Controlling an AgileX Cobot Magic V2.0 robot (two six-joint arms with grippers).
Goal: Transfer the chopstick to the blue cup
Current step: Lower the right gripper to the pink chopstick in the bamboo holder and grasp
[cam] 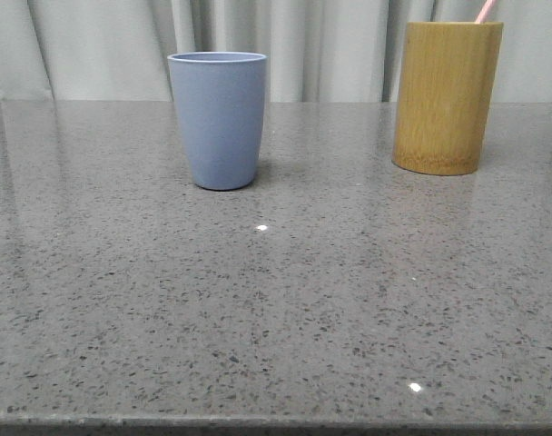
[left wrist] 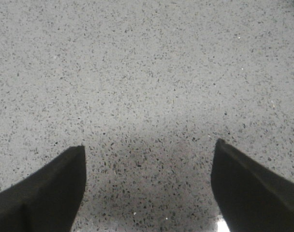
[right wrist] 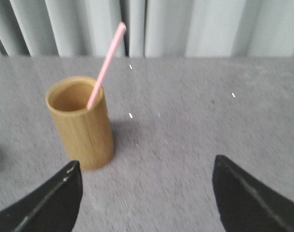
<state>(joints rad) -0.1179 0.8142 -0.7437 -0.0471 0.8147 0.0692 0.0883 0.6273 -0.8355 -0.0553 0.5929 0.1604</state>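
Front view: chopstick (cam: 485, 11) inside bamboo holder (cam: 446, 97).

Left gripper (left wrist: 148, 150) fingers spread wide, right gripper (right wrist: 147, 166) likewise, both empty

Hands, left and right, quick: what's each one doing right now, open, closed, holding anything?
Left hand: open, empty, over bare countertop.
Right hand: open, empty, facing the bamboo holder with the chopstick in it.
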